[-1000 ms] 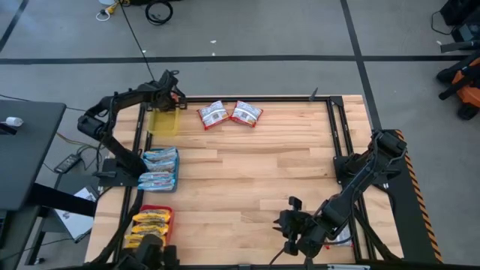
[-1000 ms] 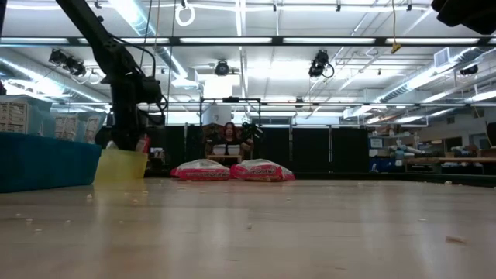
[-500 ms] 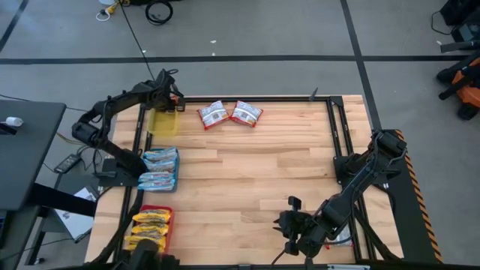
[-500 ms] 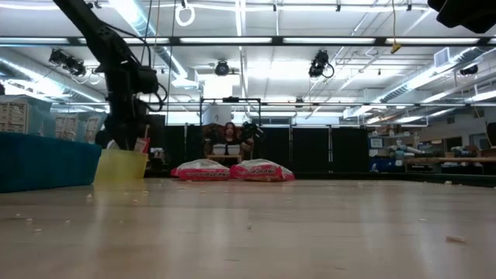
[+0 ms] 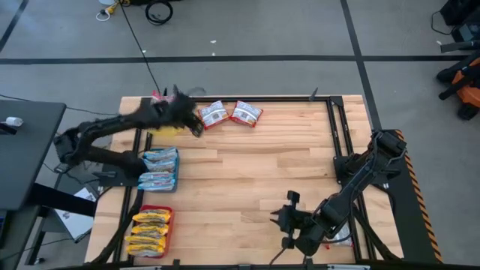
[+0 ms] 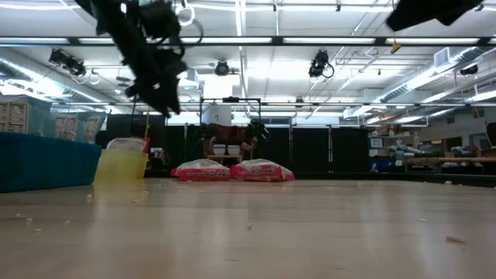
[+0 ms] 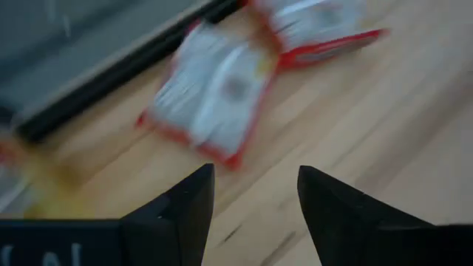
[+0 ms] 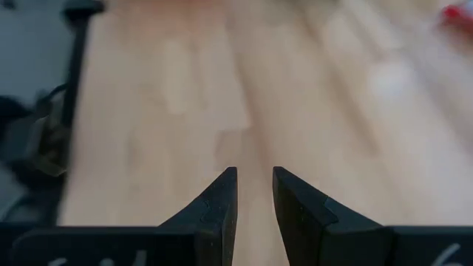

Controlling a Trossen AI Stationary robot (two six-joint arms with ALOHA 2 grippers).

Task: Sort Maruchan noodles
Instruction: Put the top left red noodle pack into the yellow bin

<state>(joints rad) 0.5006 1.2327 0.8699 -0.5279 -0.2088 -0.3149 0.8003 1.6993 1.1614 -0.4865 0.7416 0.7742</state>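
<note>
Two red-and-white noodle packets (image 5: 213,115) (image 5: 246,112) lie flat side by side in the upper middle of the overhead frame, near the table's (image 5: 255,180) far edge; each sits a little askew, the left one's long side running up toward the right, the right one's tipping down toward the right. Down the left edge of that frame, pale blue packets (image 5: 159,169) are stacked in the blue tray with their long sides across the picture, and yellow-orange packets (image 5: 150,229) fill the red tray (image 5: 168,211) at the lower left the same way. The yellow tray (image 5: 168,130) stands at the upper left corner, and from table height something pale and red (image 6: 128,144) pokes above its rim. The left gripper (image 5: 196,129) hangs just beside the left red-and-white packet, its fingers (image 7: 181,210) spread apart with nothing between them. A second ago it was down over the yellow tray with its fingers together; it has since lifted and swung toward the packets. The right gripper (image 5: 283,225) waits at the lower right, fingers (image 8: 219,207) slightly parted and holding nothing, where it was before.
</note>
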